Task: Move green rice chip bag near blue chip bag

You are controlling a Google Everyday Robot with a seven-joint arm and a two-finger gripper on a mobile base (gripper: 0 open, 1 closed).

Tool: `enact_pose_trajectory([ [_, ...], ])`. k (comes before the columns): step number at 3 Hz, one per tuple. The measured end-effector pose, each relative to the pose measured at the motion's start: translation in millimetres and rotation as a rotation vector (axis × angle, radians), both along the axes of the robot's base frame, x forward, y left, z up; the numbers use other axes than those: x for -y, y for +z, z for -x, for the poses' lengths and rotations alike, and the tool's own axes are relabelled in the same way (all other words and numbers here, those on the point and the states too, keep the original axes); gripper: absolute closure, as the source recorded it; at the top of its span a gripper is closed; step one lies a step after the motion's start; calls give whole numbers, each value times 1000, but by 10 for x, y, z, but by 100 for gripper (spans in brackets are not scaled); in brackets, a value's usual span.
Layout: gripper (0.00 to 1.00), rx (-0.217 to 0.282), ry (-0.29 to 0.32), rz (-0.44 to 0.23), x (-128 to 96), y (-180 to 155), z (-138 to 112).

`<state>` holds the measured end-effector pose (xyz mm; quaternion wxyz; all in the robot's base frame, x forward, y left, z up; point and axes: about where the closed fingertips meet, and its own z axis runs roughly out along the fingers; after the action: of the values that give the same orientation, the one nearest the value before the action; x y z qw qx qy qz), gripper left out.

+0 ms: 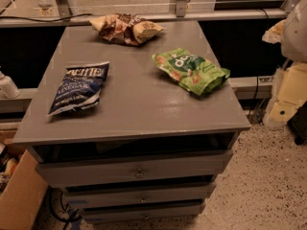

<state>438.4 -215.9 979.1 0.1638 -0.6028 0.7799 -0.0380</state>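
The green rice chip bag (191,70) lies flat on the right side of the grey tabletop (139,104), bright green with white lettering. The blue chip bag (79,87) lies on the left side, dark navy with white lettering reading "VINEGAR". The two bags are well apart, with bare tabletop between them. My gripper is open and in view. It and a white rounded part of what looks like my arm (296,30) show at the right edge, beside the table and above floor level.
A brown-and-cream snack bag (125,28) lies at the table's back edge. The table has drawers (139,172) in front. A cardboard box (21,195) stands at the lower left, a white object (6,85) at the left edge, and yellowish items (288,97) to the right.
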Motion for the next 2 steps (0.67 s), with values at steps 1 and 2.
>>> enact_pose_trajectory([
  [1, 0, 0, 0, 0, 0, 0, 0],
  [2, 0, 21, -24, -20, 2, -144, -90],
])
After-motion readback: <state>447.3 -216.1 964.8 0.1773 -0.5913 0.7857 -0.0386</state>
